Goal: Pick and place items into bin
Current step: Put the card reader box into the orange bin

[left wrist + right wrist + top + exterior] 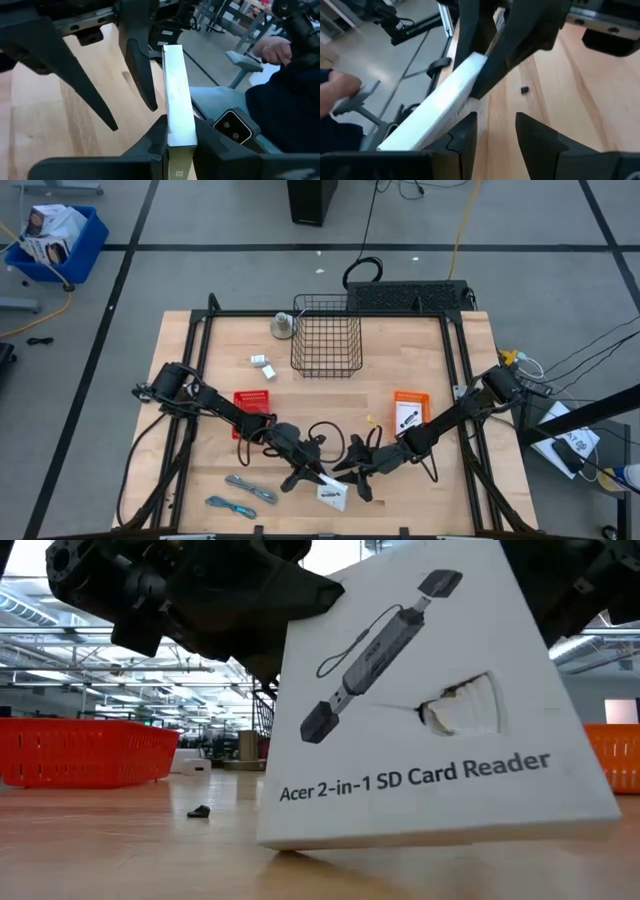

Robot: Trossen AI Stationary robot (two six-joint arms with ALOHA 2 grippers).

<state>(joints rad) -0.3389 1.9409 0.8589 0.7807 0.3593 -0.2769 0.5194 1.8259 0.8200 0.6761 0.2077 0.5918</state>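
Note:
A flat white card-reader box point(333, 492) stands tilted near the table's near edge; in the low view the box point(430, 700) fills the picture. My left gripper point(306, 474) point(181, 131) is shut on it. My right gripper point(352, 477) point(495, 130) is partly open close beside the box point(435, 107), on its right. The wire basket bin point(327, 335) stands at the far middle. Two tiny white blocks point(262, 364), a grey strip point(252, 488) and a teal cord point(230, 505) lie on the left half. My left gripper pinches the white box between its two fingers at one narrow edge point(180, 120), coming slanting down from the table's left. The box is tilted, with a lower corner point(278, 843) on the table. My right gripper has one finger point(142, 75) alongside the box's face; I cannot tell whether it touches.
A red basket point(250, 412) and an orange basket stand mid-table, and a metal piece point(283, 327) sits left of the bin. A small dark bit point(199, 811) lies on the wood. A person's hand point(272, 47) shows beyond the near edge.

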